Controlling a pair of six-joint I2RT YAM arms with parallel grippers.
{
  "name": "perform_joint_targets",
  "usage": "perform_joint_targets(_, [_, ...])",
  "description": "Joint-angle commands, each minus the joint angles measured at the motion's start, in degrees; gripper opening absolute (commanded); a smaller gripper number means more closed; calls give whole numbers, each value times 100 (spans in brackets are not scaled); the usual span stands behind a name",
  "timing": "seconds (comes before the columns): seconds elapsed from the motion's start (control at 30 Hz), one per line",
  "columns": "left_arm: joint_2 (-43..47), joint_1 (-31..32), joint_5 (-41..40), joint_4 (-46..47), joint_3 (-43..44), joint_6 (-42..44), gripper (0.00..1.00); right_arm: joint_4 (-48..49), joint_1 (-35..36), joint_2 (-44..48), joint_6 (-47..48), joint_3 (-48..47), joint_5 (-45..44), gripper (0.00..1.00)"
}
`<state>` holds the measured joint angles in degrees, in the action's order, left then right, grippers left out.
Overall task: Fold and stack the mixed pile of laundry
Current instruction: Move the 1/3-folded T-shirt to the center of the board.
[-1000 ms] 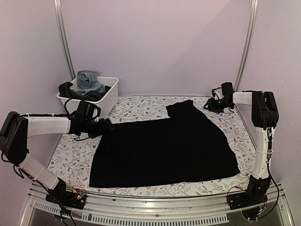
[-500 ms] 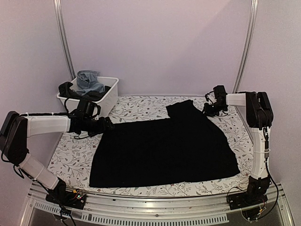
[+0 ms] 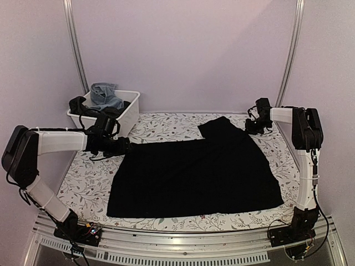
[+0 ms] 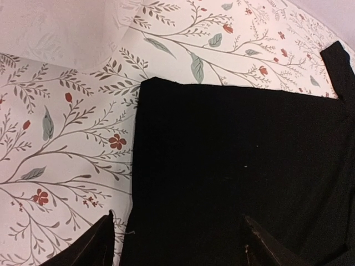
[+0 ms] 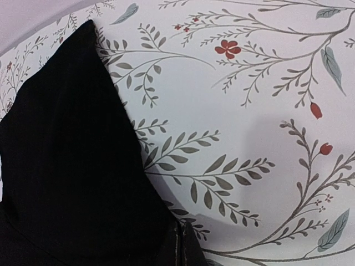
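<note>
While our left gripper (image 4: 183, 245) hovers with its fingers spread wide over the far left corner of the black cloth (image 3: 194, 172), our right gripper (image 5: 181, 244) has its fingers pressed together on the cloth's far right edge. The cloth lies spread flat across the floral table (image 3: 161, 123), with one flap jutting toward the back. Beyond our left arm, the white bin (image 3: 130, 113) holds the light blue jeans (image 3: 105, 95) and dark clothes (image 3: 79, 105).

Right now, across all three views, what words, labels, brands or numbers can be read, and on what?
None can be read. The black cloth, white bin and floral table cover show no lettering in any view.
</note>
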<state>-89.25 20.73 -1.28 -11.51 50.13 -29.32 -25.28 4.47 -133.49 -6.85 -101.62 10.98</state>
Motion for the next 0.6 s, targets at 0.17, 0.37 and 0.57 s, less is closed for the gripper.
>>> perform_joint_targets(0.17, [-1243,-15,75,147,1128,1026,70,-87,-196,-165,-106,-81,15,0])
perform_joint_targets(0.37, [-2131,23,-138,-42,1994,1518,67,-79,-234,-56,-110,40,-18,0])
perform_joint_targets(0.57, [-2806,-74,-625,-320,2694,1638,60,-83,-323,11,-123,99,-4,0])
